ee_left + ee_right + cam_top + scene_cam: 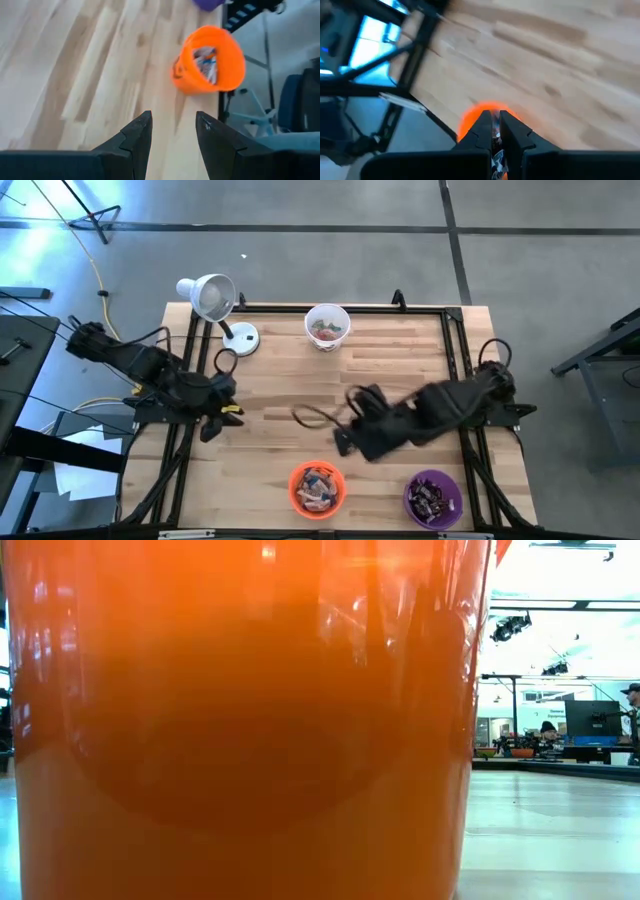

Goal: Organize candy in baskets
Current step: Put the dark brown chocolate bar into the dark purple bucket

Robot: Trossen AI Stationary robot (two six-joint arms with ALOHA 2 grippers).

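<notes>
Overhead, a pale, plank-grained wooden desk (280, 380) in a black frame, bare across the middle. Three small round plastic baskets on it: white basket (327, 326) at the far edge, orange basket (317, 487) and purple basket (433, 497) at the near edge, each holding wrapped candy (318, 489). Only in the low view, glossy translucent orange wall filling nearly everything. White cone-shade desk lamp (212, 298) at the far left corner. Left gripper (172, 135) spread and empty, aimed across the boards at the orange basket. Right gripper (492, 131) pressed together high above the desk; whether pinching a piece, cannot tell.
</notes>
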